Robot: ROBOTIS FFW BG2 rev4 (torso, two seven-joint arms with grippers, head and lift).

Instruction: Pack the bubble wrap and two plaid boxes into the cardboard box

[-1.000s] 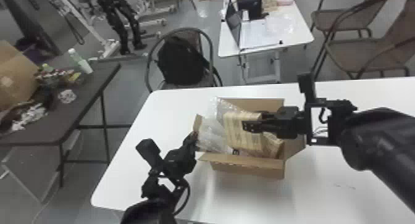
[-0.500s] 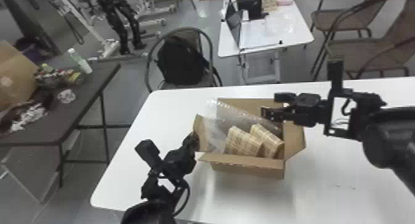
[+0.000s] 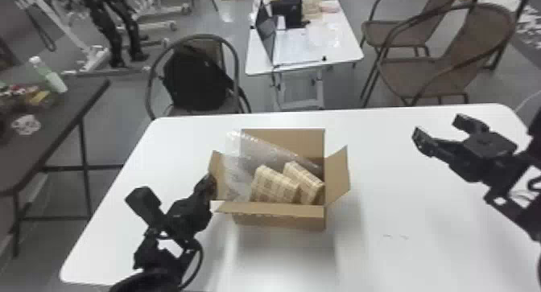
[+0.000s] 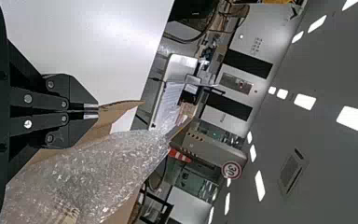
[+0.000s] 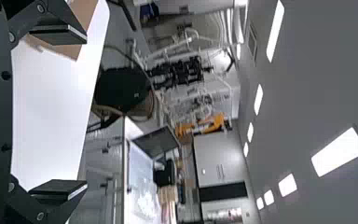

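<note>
The left gripper [image 3: 211, 181] has kept its place at the left side of the cardboard box [image 3: 277, 223], its fingers together with the edge of the left flap [image 3: 217, 172] clamped between them. The change is in the right gripper [image 3: 438, 128]: a second ago it was down over the packing, then it lifted to the far right corner, and now it hangs well to the right, above the table [image 3: 402, 247], fingers apart and nothing between them. So the last item looks to have been let go, and all three are in; what remains is probably tidying the wrap and backing the left gripper off the flap.

In the cardboard box, at the left, the bubble wrap [image 3: 236, 162] stands up against the left flap, pokes above the rim at the far left, and slopes down behind the rest towards the right. Next comes the left plaid box [image 3: 274, 186], leaning, in front of the wrap; just beside it, the right plaid box [image 3: 304, 181] is tilted too, near the right wall. The near flap [image 3: 273, 209] is folded outward and the right flap [image 3: 338, 176] spreads open. The raised wrap may spring further out, or drag up if the left gripper catches it while leaving.
</note>
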